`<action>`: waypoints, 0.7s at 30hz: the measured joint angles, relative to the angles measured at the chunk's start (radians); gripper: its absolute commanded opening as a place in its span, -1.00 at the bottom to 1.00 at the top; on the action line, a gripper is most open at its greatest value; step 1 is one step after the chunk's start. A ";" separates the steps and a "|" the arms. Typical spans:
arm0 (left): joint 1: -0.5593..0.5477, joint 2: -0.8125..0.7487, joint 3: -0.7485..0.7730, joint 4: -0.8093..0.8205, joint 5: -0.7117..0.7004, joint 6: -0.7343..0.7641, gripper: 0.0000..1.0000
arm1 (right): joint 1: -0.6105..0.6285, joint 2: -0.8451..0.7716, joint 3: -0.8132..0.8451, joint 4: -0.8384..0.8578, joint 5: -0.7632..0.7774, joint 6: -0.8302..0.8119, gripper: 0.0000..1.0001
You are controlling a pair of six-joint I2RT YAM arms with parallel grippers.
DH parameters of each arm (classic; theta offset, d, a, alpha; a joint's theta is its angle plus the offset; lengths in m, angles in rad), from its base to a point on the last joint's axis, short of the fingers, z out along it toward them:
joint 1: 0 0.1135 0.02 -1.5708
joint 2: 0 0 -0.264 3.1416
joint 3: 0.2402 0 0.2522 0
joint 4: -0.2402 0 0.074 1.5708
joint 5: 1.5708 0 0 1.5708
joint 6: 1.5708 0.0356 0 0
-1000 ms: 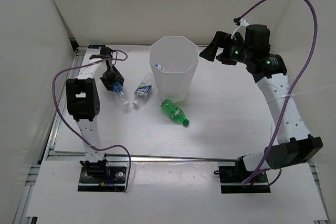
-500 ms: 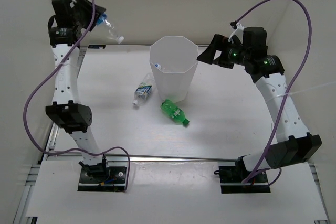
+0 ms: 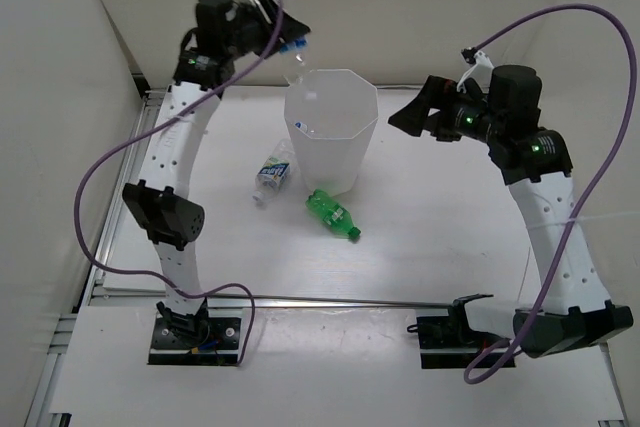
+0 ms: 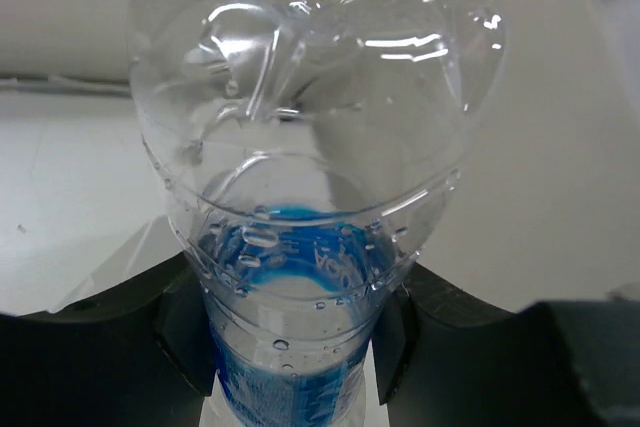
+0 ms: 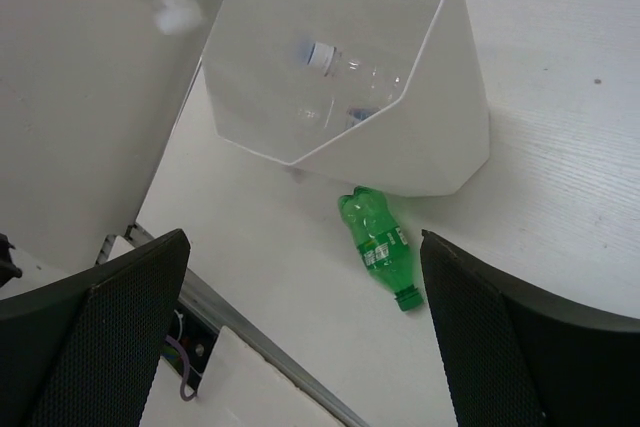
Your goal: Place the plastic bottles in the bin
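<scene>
Bin [image 3: 335, 162]: white, many-sided, upright mid-table. Capped bottle [image 5: 350, 67]: clear, white cap, lying inside the bin. Raised bottle [image 3: 297, 59]: clear, blue label, tilted, off the table by the bin's far-left rim. Labelled bottle [image 3: 272, 172]: on its side, left of the bin. Green bottle [image 3: 333, 213]: on its side, just in front.

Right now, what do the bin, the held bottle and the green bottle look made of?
Bin: likely moulded white plastic, smooth, soft sheen; thin rim, crisp flat facets.
Held bottle: thin clear plastic, glossy; see-through, sharp highlights, droplets inside.
Green bottle: tinted translucent plastic, glossy, probably the same kind.
</scene>
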 measured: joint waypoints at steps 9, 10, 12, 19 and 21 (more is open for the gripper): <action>-0.195 0.029 -0.115 -0.018 -0.142 0.230 1.00 | -0.013 -0.064 -0.032 -0.005 -0.016 -0.023 1.00; -0.203 0.029 -0.116 -0.016 -0.165 0.248 1.00 | -0.013 -0.065 -0.034 -0.006 -0.018 -0.025 1.00; -0.222 0.026 -0.116 -0.013 -0.231 0.287 1.00 | -0.013 -0.065 -0.035 -0.008 -0.025 -0.031 1.00; -0.303 -0.026 -0.123 -0.011 -0.485 0.470 1.00 | -0.013 -0.068 -0.050 -0.008 -0.041 -0.039 1.00; -0.323 -0.058 -0.124 -0.011 -0.564 0.522 1.00 | -0.013 -0.065 -0.052 -0.008 -0.047 -0.039 1.00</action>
